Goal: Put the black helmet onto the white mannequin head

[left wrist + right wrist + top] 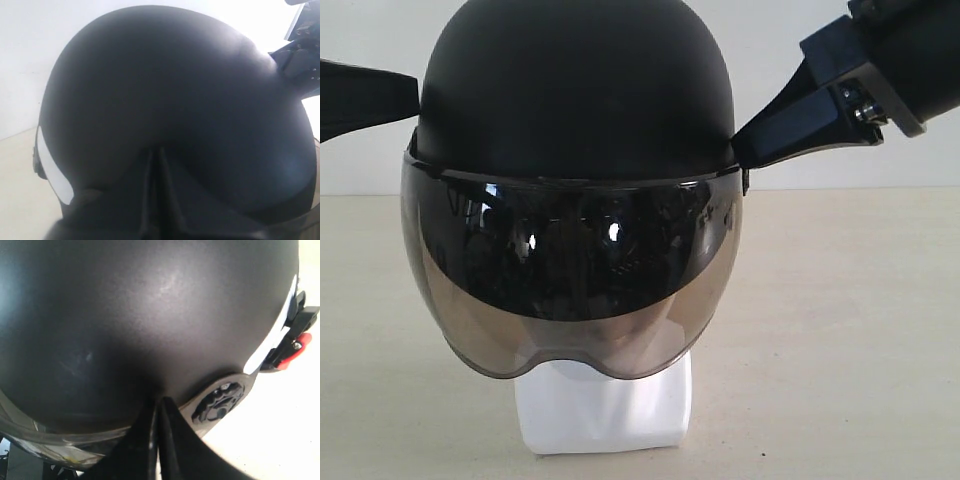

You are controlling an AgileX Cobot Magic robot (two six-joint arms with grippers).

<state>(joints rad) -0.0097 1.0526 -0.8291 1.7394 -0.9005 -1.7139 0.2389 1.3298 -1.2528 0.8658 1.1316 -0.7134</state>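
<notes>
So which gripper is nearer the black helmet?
Neither; both touch it. The left gripper presses the black helmet's side at the exterior view's left, the right gripper the opposite side.

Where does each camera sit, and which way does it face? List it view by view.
Exterior: level with and facing the front of the black helmet on the white mannequin head; left fingers and right fingers come in from the sides.
Left wrist: behind the left fingers, facing the helmet's shell.
Right wrist: behind the right fingers, facing the shell and side pivot.
Shared: every view shows the helmet.
</notes>
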